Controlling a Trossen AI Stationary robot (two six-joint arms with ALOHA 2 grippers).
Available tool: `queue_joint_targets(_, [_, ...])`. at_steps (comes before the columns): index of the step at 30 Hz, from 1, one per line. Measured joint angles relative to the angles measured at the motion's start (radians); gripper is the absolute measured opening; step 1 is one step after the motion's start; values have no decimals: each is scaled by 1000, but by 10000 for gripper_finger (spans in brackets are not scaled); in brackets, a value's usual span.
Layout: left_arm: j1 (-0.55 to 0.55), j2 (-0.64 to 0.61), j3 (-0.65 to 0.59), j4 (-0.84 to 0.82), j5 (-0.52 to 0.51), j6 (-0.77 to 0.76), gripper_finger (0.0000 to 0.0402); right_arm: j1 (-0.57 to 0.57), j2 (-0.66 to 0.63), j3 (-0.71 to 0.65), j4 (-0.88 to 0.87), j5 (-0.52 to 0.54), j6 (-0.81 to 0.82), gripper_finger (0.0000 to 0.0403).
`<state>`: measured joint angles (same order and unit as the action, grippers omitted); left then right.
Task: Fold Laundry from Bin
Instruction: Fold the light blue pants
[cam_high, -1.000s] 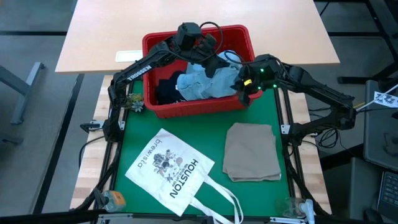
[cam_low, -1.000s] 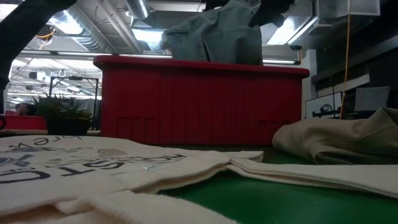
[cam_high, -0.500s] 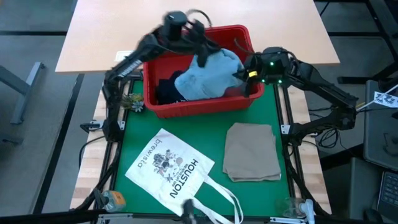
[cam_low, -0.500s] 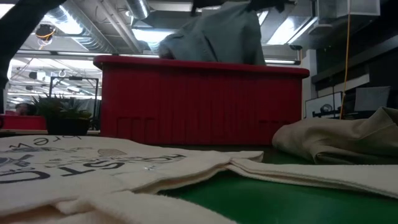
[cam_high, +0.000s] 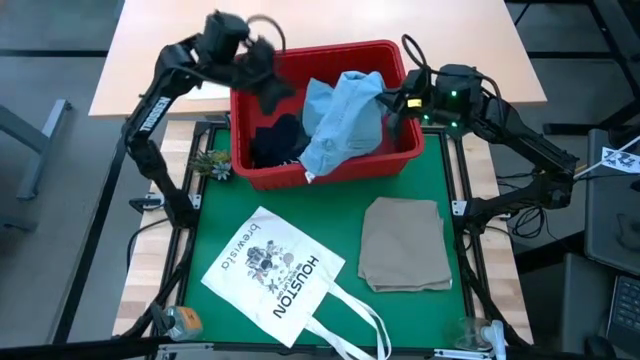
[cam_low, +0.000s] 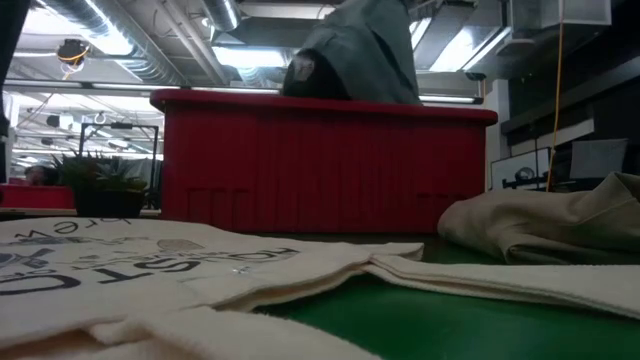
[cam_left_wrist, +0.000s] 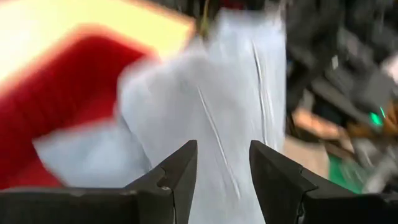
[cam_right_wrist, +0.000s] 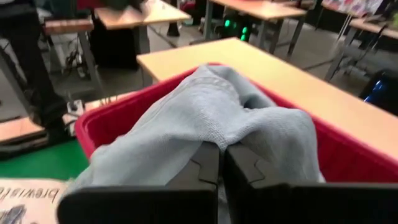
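Swung away from above the bin (cam_high: 318, 172) to the upper left of the high view since a second ago: left gripper (cam_high: 270, 78), now over the bin's left rim, fingers (cam_left_wrist: 180, 168) parted in the wrist view with nothing between them. Jeans (cam_high: 345, 120), already held above the bin's rim between both grippers a second ago, now pulled up and to the right, draped as a tall light-blue fold across the bin's right half, one corner hanging over the front wall. Right gripper (cam_high: 392, 103) at the bin's upper right corner, clamped on the jeans; in the right wrist view dark fingers (cam_right_wrist: 205, 165) pressed together with denim (cam_right_wrist: 205, 118) gathered over their tips. Dark garments (cam_high: 275, 140) low in the bin's left half, partly under the jeans. In the low view, jeans (cam_low: 365, 55) rising as a grey-blue peak above the red rim (cam_low: 320, 100), near the top centre of the frame.

Unchanged on the green mat (cam_high: 340, 250) of the bench: folded beige cloth (cam_high: 405, 243) at lower right, well apart from the bin; white tote (cam_high: 275, 275) printed HOUSTON at lower left, handles trailing toward the bottom edge. Small plant (cam_high: 212, 163) just beside the bin's left front corner.
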<state>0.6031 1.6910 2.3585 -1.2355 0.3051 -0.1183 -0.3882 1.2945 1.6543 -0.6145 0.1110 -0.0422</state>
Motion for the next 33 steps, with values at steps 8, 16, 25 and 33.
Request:
queue_joint_targets(8, [-187,5,-2,-252,-1,-63,141,-37,0,0,48,10,-22,5])
queue_joint_targets(16, [-434,61,-3,-254,-288,-55,138,-66,0,0,46,10,-23,7])
queue_joint_targets(25, [-572,159,-3,-265,-683,-54,138,-64,0,0,41,-23,-23,7])
queue_joint_targets(33, [-606,268,-3,-303,-765,-54,137,-64,-1,0,41,-25,-23,7])
